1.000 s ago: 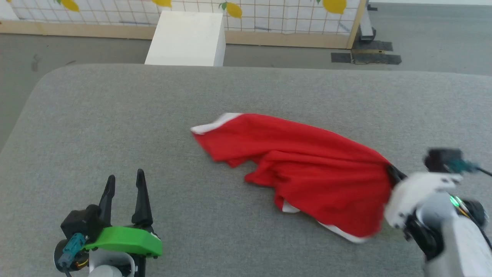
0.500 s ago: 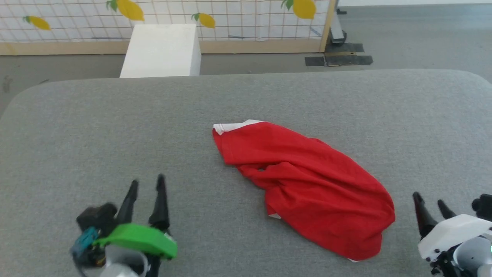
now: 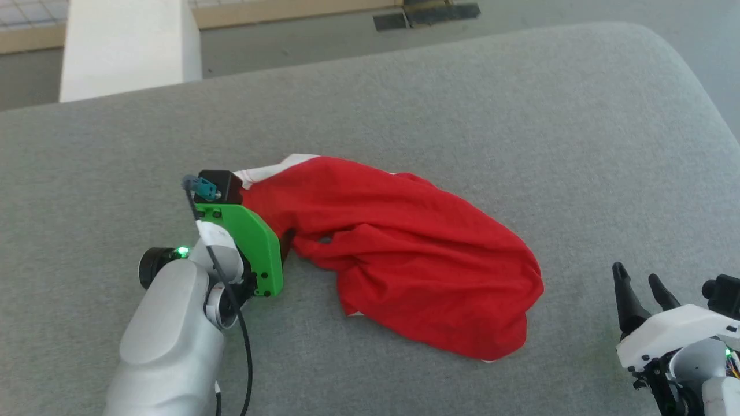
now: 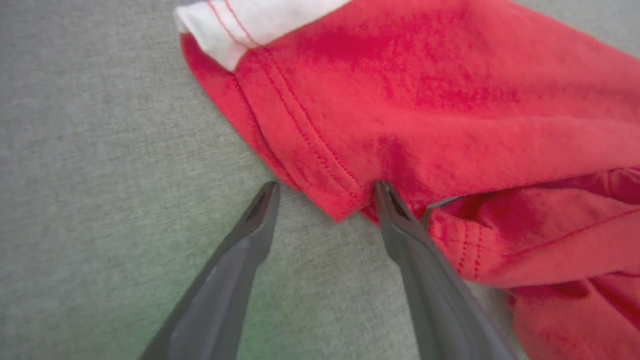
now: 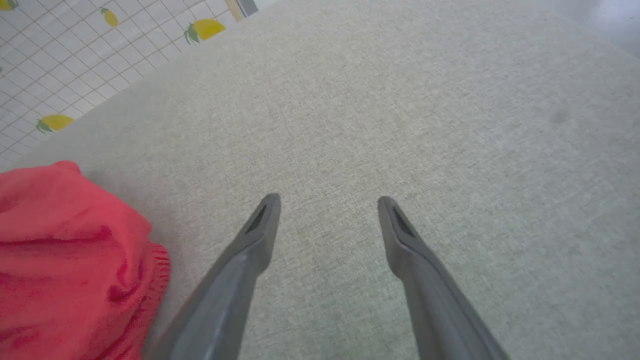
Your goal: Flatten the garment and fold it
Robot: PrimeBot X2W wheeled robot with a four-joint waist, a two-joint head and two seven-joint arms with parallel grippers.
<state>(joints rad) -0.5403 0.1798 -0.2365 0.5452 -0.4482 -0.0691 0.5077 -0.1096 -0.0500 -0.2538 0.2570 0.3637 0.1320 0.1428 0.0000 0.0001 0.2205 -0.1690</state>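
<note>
Barely started tbh: garment (image 3: 404,260) lay crumpled, nothing flattened or folded. The left gripper (image 4: 325,187) gaped wide, hem corner (image 4: 340,207) between its tips, not gripped. The right gripper (image 5: 328,200) was open & empty, fabric off its left.

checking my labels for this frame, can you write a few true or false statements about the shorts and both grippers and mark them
1. The left gripper is shut on the garment. False: its jaws stand open, with a hem corner between them.
2. The right gripper is open over the bare grey surface. True.
3. The garment lies flat and neatly folded. False: it is bunched and wrinkled.
4. The garment's end by the left gripper has white trim. True.
</note>
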